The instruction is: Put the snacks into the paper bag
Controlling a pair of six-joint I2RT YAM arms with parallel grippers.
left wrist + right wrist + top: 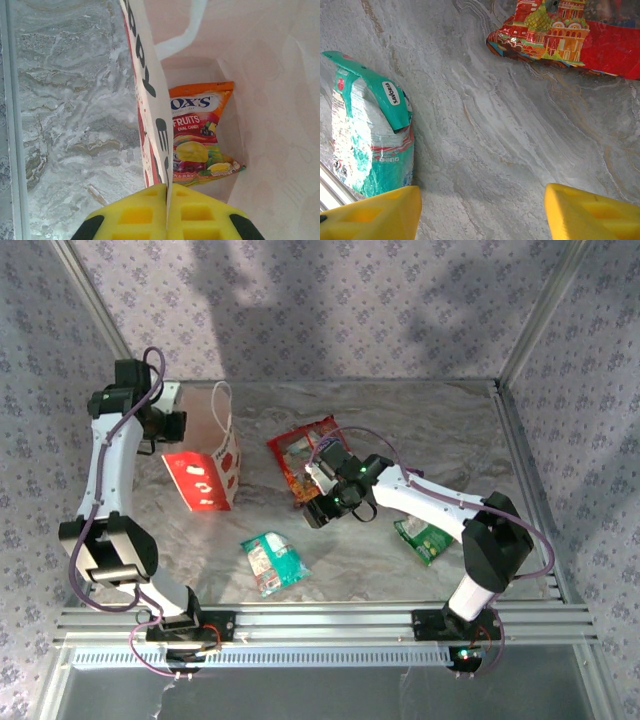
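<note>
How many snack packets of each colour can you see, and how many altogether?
Red packet: 1
Teal packet: 1
Green packet: 1
Orange packet, inside the paper bag: 1
Total: 4

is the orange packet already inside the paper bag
Yes, the orange packet lies at the bottom inside the paper bag.

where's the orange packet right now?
Left wrist view: the orange packet lies at the bottom inside the paper bag, just right of the printed wall that the left gripper pinches.
</note>
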